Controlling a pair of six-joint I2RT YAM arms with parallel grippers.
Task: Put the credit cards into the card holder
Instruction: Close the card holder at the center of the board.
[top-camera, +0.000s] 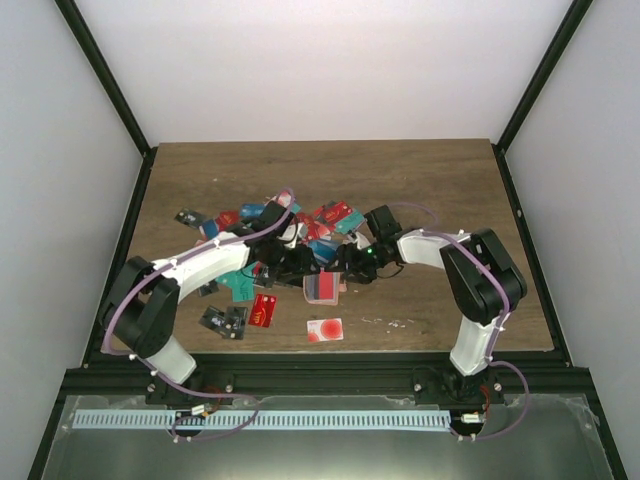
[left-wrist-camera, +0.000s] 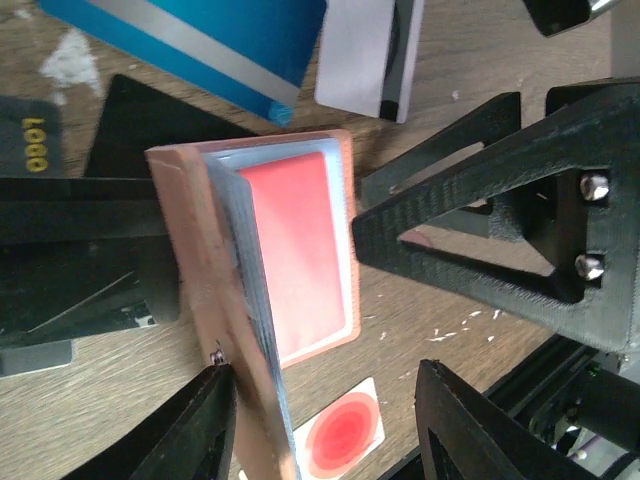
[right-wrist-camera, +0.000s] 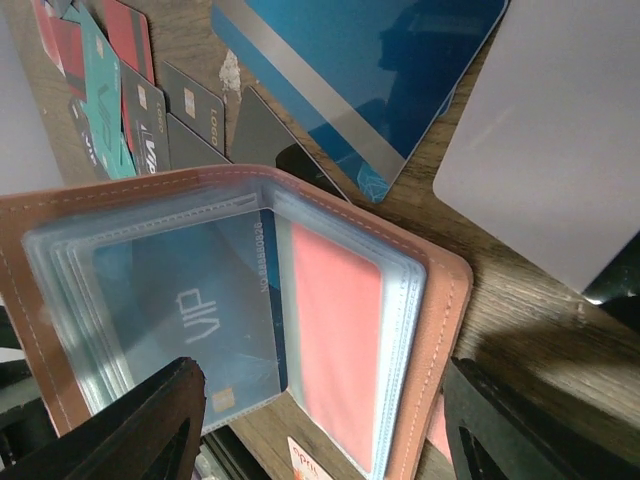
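Observation:
The tan card holder (top-camera: 322, 288) lies open like a book in front of the card pile. One flap (left-wrist-camera: 190, 270) stands raised, its clear sleeves fanned out. A red card (left-wrist-camera: 300, 250) sits in a sleeve of the flat half. A blue VIP card (right-wrist-camera: 200, 310) sits in a sleeve of the raised flap, beside the red card (right-wrist-camera: 335, 340). My left gripper (left-wrist-camera: 328, 385) is open; the raised flap leans on its left finger and the other finger stands well away. My right gripper (right-wrist-camera: 325, 375) is open, its fingers straddling the holder (right-wrist-camera: 440, 330) without touching it.
Several credit cards (top-camera: 300, 222) are heaped behind the holder. A white card with a red dot (top-camera: 324, 329) and a red card (top-camera: 263, 309) lie nearer the front edge. A blue striped card (right-wrist-camera: 360, 70) and a white card (right-wrist-camera: 560, 140) lie next to the holder.

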